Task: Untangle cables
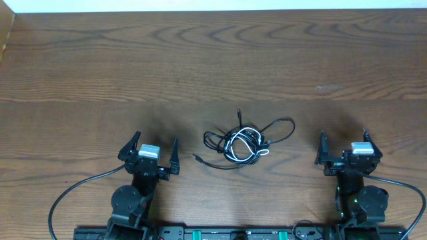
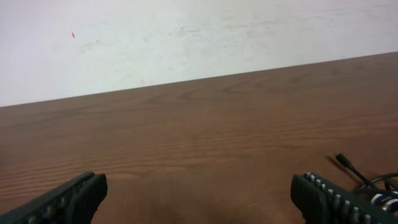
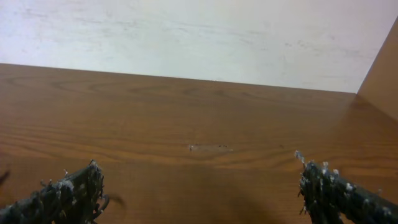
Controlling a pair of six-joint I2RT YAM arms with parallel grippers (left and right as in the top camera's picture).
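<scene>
A tangle of thin cables (image 1: 244, 141), mostly black with one white cord, lies on the wooden table (image 1: 213, 60) between my two arms. One black plug end sticks out at its lower left (image 1: 197, 158), another points up at the top. My left gripper (image 1: 155, 148) rests left of the tangle, open with nothing between its fingers. In the left wrist view a cable end (image 2: 346, 163) shows at the right edge, beside the left gripper (image 2: 199, 193). My right gripper (image 1: 343, 142) sits right of the tangle, open and empty. The right wrist view shows the right gripper (image 3: 199, 186) over bare wood.
A white wall (image 2: 186, 37) rises behind the far table edge. A wooden side panel (image 3: 382, 74) stands at the right. Thick black arm wires (image 1: 73, 193) loop near the front edge by each arm base.
</scene>
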